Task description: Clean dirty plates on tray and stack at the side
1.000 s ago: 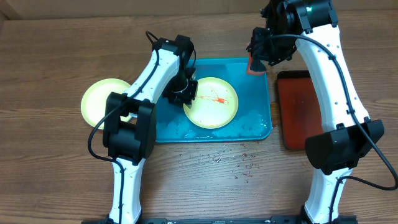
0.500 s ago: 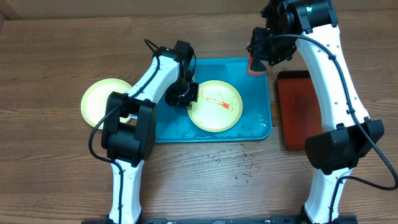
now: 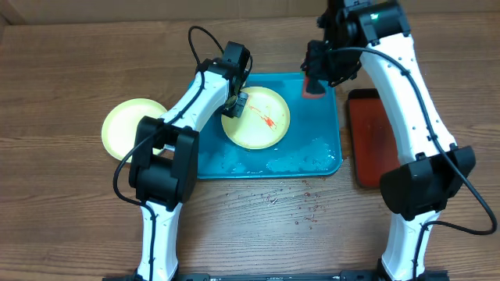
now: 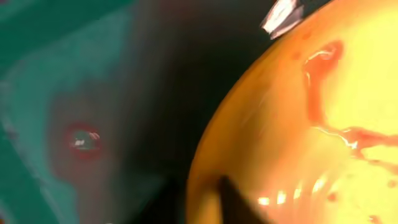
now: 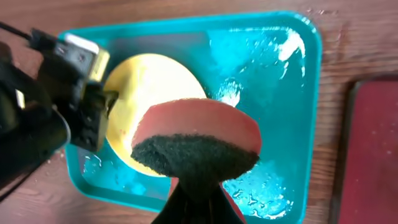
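Observation:
A pale yellow plate (image 3: 259, 119) with a red sauce smear sits tilted over the far part of the turquoise tray (image 3: 320, 148). My left gripper (image 3: 234, 108) is opening slightly at its left rim. In the left wrist view the plate (image 4: 311, 124) fills the right side, with one dark finger (image 4: 241, 204) lying on it. My right gripper (image 3: 316, 76) is shut on a red sponge (image 3: 314, 87) with a dark scouring face (image 5: 196, 155), held above the tray's far right corner. A second yellow plate (image 3: 127, 125) lies on the table left of the tray. The blue-white plate is out of view.
A dark red tray (image 3: 375, 139) lies right of the turquoise tray. Water and foam pool in the turquoise tray's near half (image 3: 293, 160). Crumbs and droplets speckle the wood (image 3: 301, 207) in front of the tray.
My left gripper has pulled the smeared plate toward the far side of the tray and tilted it up. My right gripper with the sponge has shifted a little left.

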`<state>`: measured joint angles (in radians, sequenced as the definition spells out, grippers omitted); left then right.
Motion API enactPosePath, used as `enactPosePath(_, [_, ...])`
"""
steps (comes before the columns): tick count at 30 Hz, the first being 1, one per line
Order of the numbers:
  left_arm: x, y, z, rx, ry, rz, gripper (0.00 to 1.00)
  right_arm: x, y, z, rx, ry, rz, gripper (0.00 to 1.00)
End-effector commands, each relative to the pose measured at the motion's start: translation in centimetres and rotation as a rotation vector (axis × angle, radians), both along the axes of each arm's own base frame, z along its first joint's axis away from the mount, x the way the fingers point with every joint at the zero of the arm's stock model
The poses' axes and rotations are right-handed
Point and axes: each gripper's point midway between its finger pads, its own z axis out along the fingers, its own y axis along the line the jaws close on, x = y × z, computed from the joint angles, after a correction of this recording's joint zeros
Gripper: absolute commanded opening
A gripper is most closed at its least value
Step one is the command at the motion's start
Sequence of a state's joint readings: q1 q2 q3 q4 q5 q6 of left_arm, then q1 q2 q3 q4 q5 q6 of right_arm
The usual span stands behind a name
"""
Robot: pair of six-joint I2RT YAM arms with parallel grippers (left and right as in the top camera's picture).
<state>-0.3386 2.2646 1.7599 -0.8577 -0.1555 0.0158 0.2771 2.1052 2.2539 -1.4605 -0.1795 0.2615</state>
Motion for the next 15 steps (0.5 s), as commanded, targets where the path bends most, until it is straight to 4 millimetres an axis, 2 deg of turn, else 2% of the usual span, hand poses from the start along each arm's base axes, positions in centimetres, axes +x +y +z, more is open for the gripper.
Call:
enactPosePath(1, [-1.1,2.9,-3.0,0.138,0.058,0.003,0.65,-0.5,0.5,-1.6,-0.005,0.036,0.013,0.04])
enactPosePath(3, [-2.2,2.0,-3.4,0.064,0.106,0.051,0.67,-0.5,0.5,-2.0,-0.007,0.042,0.013,0.04])
enactPosePath(8, [-6.1,-1.1,-3.6,-0.208,0.316,0.24,0.57,-0.2,0.7,-2.2,0.002,0.033,0.015,0.04])
enactPosePath(11, [-7.0,-2.6,-3.1,-0.338,0.391,0.255,0.55,0.3,1.6,-1.9,0.037,0.005,0.029,0.04])
enactPosePath(15, [-7.4,-3.0,-2.9,-0.377,0.421,0.266,0.52,0.9,2.6,-1.5,0.051,-0.031,0.046,0.04])
